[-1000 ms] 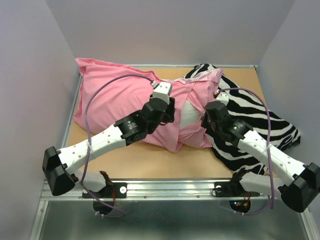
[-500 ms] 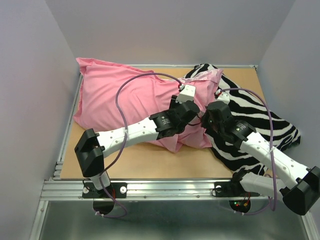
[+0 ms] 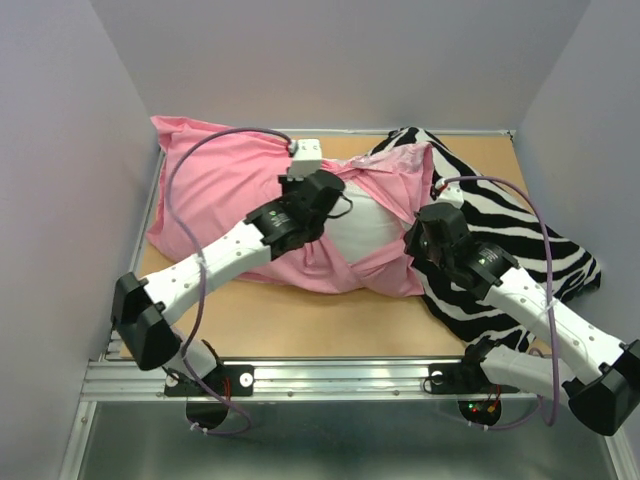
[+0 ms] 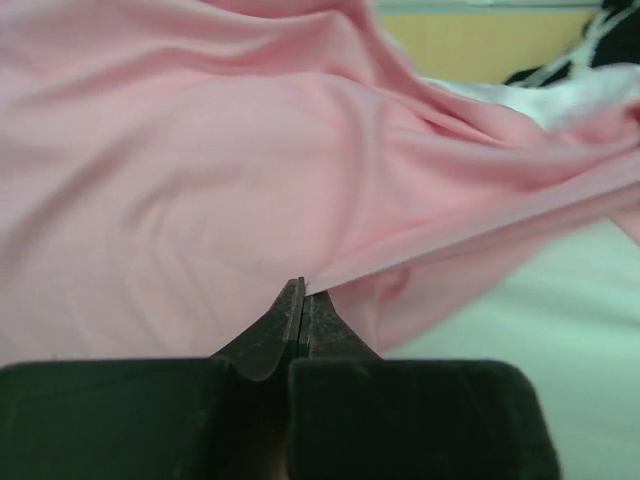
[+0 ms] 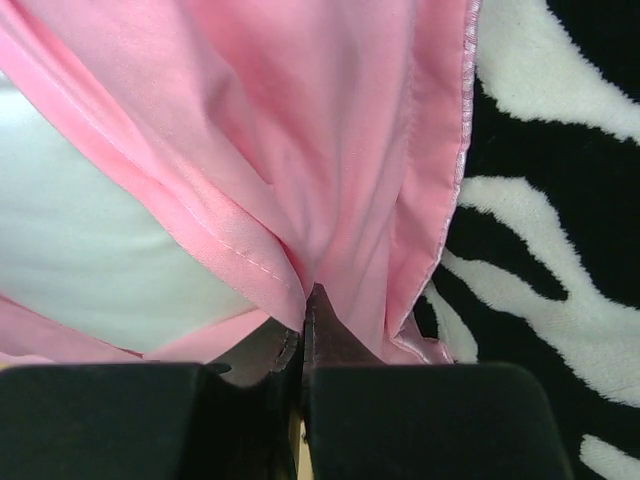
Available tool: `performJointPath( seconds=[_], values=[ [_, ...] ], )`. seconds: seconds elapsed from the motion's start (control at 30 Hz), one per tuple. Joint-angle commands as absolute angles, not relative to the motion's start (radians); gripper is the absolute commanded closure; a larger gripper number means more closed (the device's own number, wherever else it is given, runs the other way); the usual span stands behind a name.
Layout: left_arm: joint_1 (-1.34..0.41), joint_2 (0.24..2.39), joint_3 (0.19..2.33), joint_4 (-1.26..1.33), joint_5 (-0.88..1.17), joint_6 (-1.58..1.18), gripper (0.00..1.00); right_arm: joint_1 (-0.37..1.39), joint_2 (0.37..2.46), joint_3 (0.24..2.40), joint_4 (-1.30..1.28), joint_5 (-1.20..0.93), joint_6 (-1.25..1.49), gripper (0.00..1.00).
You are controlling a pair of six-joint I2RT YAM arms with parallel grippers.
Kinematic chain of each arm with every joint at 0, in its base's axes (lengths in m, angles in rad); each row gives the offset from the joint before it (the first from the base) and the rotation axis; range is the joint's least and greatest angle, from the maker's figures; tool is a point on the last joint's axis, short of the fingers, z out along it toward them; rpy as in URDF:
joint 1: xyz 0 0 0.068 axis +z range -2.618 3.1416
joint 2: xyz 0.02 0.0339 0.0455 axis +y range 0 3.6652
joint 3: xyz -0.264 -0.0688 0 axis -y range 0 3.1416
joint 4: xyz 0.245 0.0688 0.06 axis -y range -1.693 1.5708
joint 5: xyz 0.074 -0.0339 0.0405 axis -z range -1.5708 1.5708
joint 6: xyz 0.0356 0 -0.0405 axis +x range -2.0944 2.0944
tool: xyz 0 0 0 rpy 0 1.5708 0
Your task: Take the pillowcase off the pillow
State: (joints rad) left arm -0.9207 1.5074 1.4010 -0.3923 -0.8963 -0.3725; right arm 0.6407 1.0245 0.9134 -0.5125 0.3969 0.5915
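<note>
Left gripper (image 4: 301,292) moved back left, jaws now clamped on pillowcase (image 3: 215,195) edge; right gripper (image 5: 305,297) stays clamped; more pillow (image 3: 360,228) exposed.

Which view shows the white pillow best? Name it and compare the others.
The top external view: the white pillow appears in context, exposed through the pink pillowcase's opening between both arms. The right wrist view shows only a white patch at left; the left wrist view shows a blurred white area at lower right.

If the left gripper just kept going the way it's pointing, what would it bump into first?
Most likely the pillowcase: the left gripper is already shut on a fold of it, and pink fabric fills the view straight ahead. The white pillow lies off to the right of that line.
</note>
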Motion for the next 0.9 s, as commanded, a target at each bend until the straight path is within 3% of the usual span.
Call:
performJointPath(
  seconds=[0.0, 0.23, 0.4, 0.5, 0.57, 0.6, 0.7, 0.73, 0.87],
  values=[
    [-0.746, 1.349, 1.327, -0.388, -0.899, -0.374, 1.00, 0.634, 0.985, 1.029, -0.566, 0.465, 0.560, 0.99],
    [-0.560, 1.378, 1.445, -0.594, -1.025, -0.404, 1.00, 0.634, 0.994, 1.218, -0.641, 0.384, 0.525, 0.99],
    [-0.554, 1.388, 1.468, -0.503, -0.774, -0.298, 1.00, 0.634, 1.089, 1.168, -0.631, 0.333, 0.512, 0.98],
    [-0.597, 1.399, 1.398, -0.444, -0.669, -0.316, 1.00, 0.634, 1.112, 1.060, -0.549, 0.273, 0.523, 0.92],
    [-0.676, 1.420, 1.323, -0.391, -0.670, -0.350, 1.00, 0.634, 1.135, 1.014, -0.525, 0.238, 0.532, 0.87],
    [-0.705, 1.433, 1.286, -0.377, -0.684, -0.357, 1.00, 0.634, 1.140, 1.003, -0.520, 0.229, 0.534, 0.72],
    [-0.796, 1.502, 1.255, -0.391, -0.755, -0.432, 1.00, 0.634, 1.123, 0.976, -0.518, 0.210, 0.534, 0.52],
    [-0.807, 1.526, 1.238, -0.387, -0.755, -0.449, 1.00, 0.634, 1.112, 0.956, -0.518, 0.206, 0.532, 0.40],
    [-0.847, 1.520, 1.186, -0.319, -0.706, -0.466, 0.86, 0.634, 1.095, 0.931, -0.522, 0.137, 0.537, 0.27]
  ],
)
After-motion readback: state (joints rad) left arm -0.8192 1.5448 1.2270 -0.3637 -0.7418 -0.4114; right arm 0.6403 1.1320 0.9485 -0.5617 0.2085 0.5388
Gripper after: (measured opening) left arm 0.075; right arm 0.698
